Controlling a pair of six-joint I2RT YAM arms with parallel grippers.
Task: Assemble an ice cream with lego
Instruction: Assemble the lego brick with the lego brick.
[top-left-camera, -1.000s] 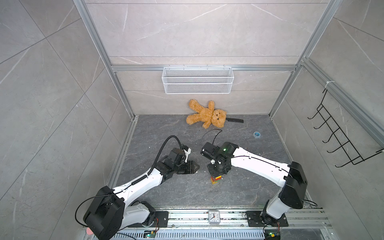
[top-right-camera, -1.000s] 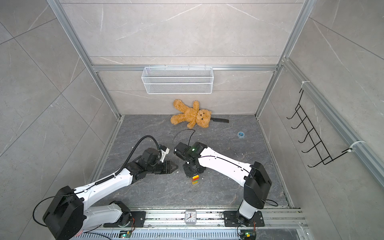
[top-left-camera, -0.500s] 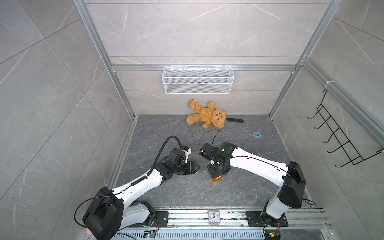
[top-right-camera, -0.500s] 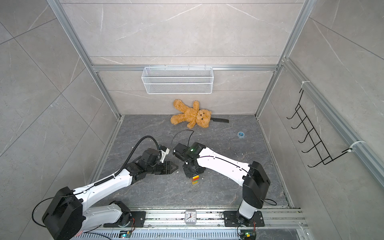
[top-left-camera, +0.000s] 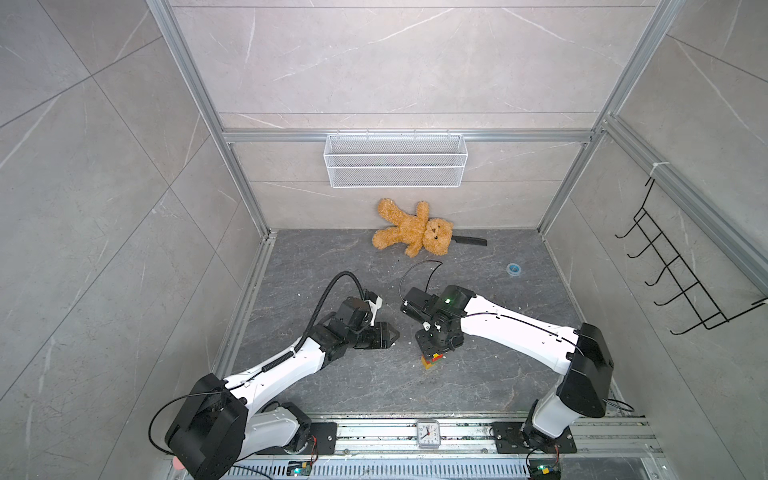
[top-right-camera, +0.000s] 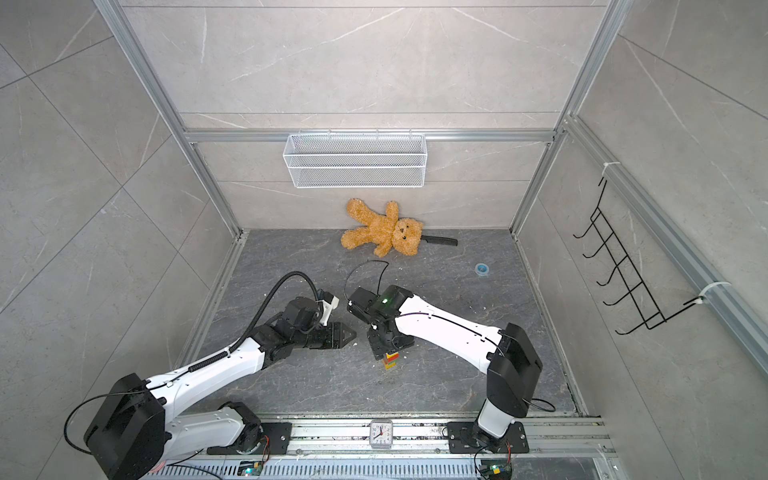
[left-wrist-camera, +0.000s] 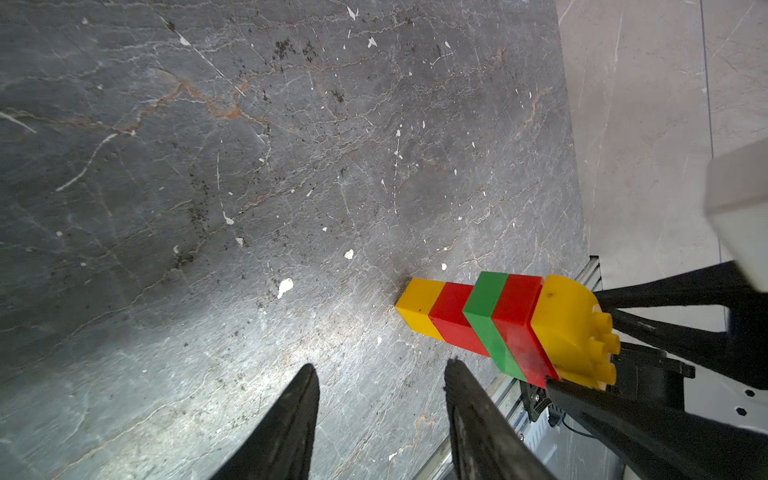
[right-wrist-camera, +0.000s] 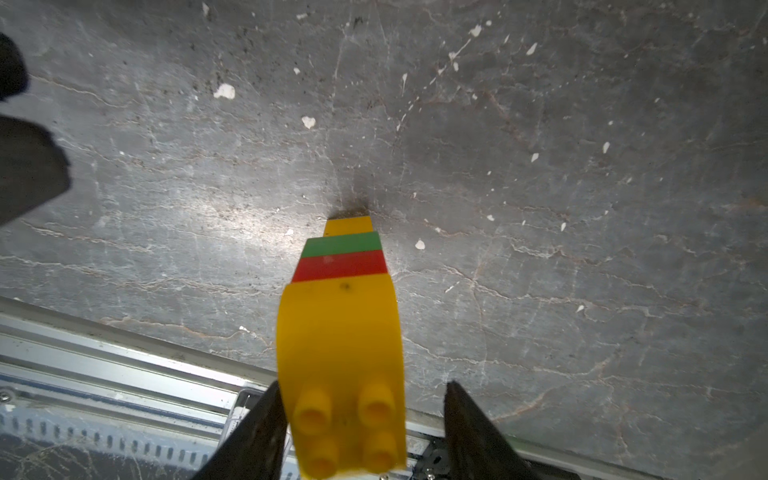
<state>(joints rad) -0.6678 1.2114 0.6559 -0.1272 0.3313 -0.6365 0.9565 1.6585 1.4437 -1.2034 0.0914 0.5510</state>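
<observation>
The lego ice cream (left-wrist-camera: 498, 324) stands up straight on the dark stone floor (left-wrist-camera: 208, 166). From the bottom it goes yellow, red, green, red, then a round yellow cap (right-wrist-camera: 338, 324). The right gripper (right-wrist-camera: 362, 384) hangs over it with one finger on each side of the cap. Its fingers are spread wider than the cap, so they do not squeeze it. The left gripper (left-wrist-camera: 381, 365) is near, fingers apart, with nothing between them.

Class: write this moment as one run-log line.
ice cream: yellow, red, green plastic brick stack, upright on dark stone floor | right claw: open, astride rounded cap | left claw: open, empty
</observation>
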